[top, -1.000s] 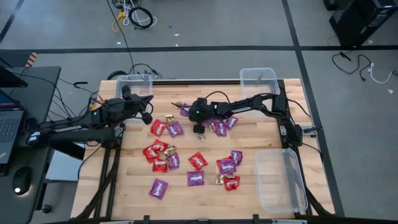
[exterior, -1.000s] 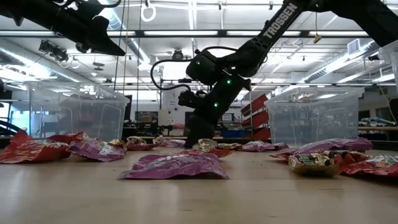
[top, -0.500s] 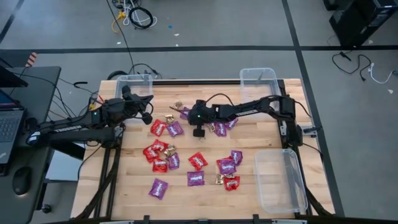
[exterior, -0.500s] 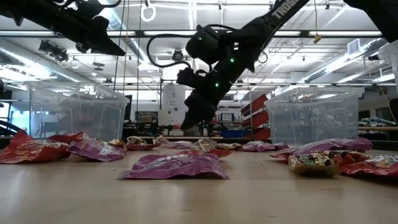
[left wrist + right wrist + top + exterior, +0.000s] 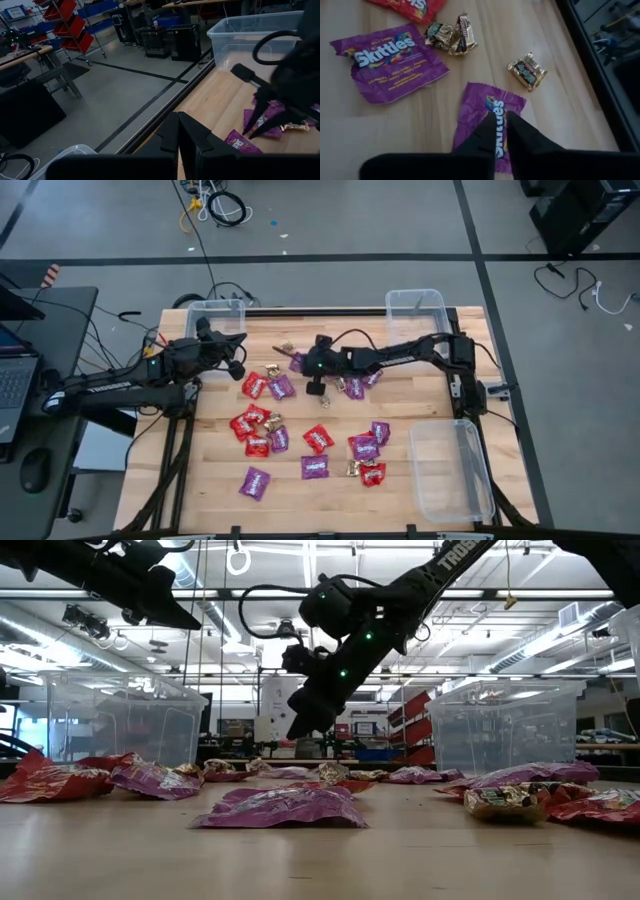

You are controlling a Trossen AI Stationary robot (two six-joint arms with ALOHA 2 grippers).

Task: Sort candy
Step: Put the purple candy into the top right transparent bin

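The candy lies loose across the middle of the table point(image 5: 420, 405), none of it in the three clear bins: one at the back left corner point(image 5: 214, 313), one at the back right point(image 5: 417, 304), and one along the right edge point(image 5: 451, 471). Red packets point(image 5: 254, 385), purple packets point(image 5: 281, 387) and small gold pieces point(image 5: 273, 420) are mixed together. A lone purple packet point(image 5: 254, 481) sits nearest the front left, well apart from the others.

The right arm reaches in from the right side, with its pincer point(image 5: 315, 387) hanging over the back of the spread. The low view shows this pincer point(image 5: 298, 729) raised clear of the table, pointing down at a slant. Nothing can be seen hanging from it. In the right wrist view the pincer point(image 5: 500, 119) sits above a purple packet point(image 5: 479, 107) lying flat on the wood, and it is only slightly open. Near that packet lie a gold piece point(image 5: 527, 72), a pair of gold pieces point(image 5: 451, 35) and a larger purple packet point(image 5: 390, 59).

The left arm waits over the table's left side near the back left bin. Its pincer point(image 5: 238, 366) is pressed together, empty and held high.
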